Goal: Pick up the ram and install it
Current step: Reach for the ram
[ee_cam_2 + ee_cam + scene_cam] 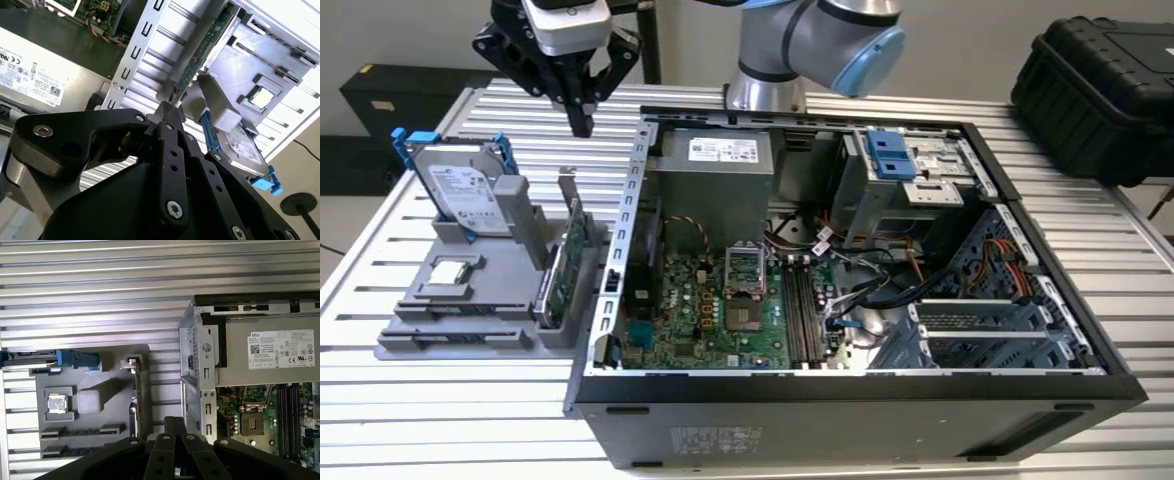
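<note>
My gripper (583, 124) hangs high over the slatted table, behind the grey parts holder (434, 345) and just off the open computer case's (854, 385) rear corner, on the exterior view's left. Its black fingers (167, 112) press together with nothing between them, as both wrist views show. I cannot pick out the ram for sure. The holder's two long front slots (80, 431) show only thin dark strips seen edge-on. The motherboard's long memory slots (803, 312) run beside the processor socket (248, 421), and they also show in the first wrist view (289, 410).
The holder also carries a hard drive in a blue frame (458, 190), a square silver processor chip (56, 403) and a green expansion card (555, 275) standing on edge. A power supply (714, 160) and a drive cage (907, 175) fill the case's rear. A black hard case (1107, 95) sits far right.
</note>
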Robot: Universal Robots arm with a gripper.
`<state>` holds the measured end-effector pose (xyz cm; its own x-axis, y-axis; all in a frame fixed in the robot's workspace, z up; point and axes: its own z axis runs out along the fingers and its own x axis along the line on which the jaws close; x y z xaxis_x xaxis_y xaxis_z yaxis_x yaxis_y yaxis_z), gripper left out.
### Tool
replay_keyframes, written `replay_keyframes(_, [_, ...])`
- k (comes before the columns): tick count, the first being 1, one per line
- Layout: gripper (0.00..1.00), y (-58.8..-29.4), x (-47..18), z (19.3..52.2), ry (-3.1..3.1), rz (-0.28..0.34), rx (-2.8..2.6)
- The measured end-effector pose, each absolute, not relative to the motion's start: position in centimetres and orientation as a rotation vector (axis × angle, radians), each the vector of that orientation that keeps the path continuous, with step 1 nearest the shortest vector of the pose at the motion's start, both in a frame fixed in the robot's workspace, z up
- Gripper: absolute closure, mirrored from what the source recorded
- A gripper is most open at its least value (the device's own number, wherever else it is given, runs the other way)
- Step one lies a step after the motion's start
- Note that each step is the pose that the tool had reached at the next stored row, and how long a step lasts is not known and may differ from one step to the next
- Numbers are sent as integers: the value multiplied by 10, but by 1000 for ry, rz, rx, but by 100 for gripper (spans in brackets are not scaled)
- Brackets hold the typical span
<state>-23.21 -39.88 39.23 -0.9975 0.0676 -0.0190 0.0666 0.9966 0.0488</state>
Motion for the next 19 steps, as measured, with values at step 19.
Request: replay_keyframes(19, [100, -399, -244, 392, 3118, 75, 103])
